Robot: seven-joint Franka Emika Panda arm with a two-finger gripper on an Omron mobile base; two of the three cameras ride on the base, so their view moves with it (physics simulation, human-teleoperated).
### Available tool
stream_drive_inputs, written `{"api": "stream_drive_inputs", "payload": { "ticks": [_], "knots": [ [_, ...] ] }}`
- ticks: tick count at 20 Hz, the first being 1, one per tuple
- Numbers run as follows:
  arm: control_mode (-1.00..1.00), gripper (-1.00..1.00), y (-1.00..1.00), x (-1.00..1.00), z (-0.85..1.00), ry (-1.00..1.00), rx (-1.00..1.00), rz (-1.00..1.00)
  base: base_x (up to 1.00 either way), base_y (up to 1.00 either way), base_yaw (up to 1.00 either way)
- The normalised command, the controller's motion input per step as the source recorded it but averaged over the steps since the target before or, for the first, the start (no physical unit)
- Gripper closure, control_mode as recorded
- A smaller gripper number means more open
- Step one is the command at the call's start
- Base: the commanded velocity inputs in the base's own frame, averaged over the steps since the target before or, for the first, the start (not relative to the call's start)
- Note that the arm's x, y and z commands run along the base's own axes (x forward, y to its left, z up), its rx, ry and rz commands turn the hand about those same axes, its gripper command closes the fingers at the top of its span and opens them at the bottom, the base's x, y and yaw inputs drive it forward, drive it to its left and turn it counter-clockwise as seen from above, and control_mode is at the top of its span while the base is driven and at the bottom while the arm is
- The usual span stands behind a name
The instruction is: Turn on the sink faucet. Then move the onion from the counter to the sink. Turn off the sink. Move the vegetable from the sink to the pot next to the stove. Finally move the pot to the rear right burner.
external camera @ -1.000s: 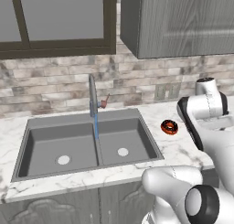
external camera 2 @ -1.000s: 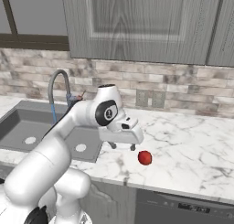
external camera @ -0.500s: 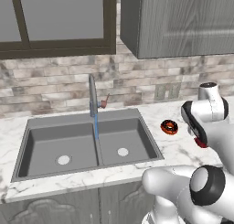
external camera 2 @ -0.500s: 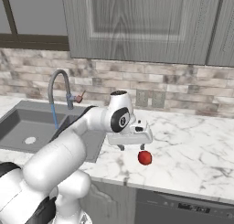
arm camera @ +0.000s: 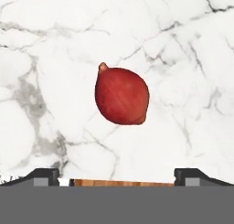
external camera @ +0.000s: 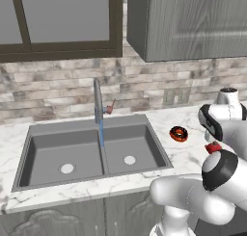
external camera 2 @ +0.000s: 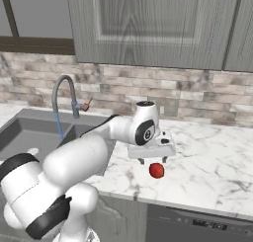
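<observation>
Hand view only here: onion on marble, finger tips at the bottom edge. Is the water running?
Observer: Yes. The left base view shows a thin blue stream falling from the sink faucet into the sink.
Operator: How does the gripper sit relative to the onion?
Observer: In the right base view the gripper hangs open just above the onion, with a small gap and no contact.
Operator: What's the brown thing at my top edge?
Observer: A ring-shaped brown item with dark icing on top, lying on the counter between the onion and the sink.
</observation>
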Motion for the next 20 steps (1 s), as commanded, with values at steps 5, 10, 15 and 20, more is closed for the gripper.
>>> {"api": "stream_drive_inputs", "payload": {
  "ticks": [5, 10, 15, 20],
  "knots": [
    [-1.00, -1.00, -0.16, 0.10, -0.23, 0.10, 0.00, 0.05, 0.00, 0.00, 0.00],
    [-1.00, -1.00, 0.00, 0.25, -0.25, 0.11, 0.00, 0.11, 0.00, 0.00, 0.00],
    [-1.00, -1.00, 0.00, 0.22, -0.16, 0.08, 0.00, 0.12, 0.00, 0.00, 0.00],
    [-1.00, -1.00, 0.00, 0.13, -0.16, 0.06, 0.00, 0.11, 0.00, 0.00, 0.00]
  ]
}}
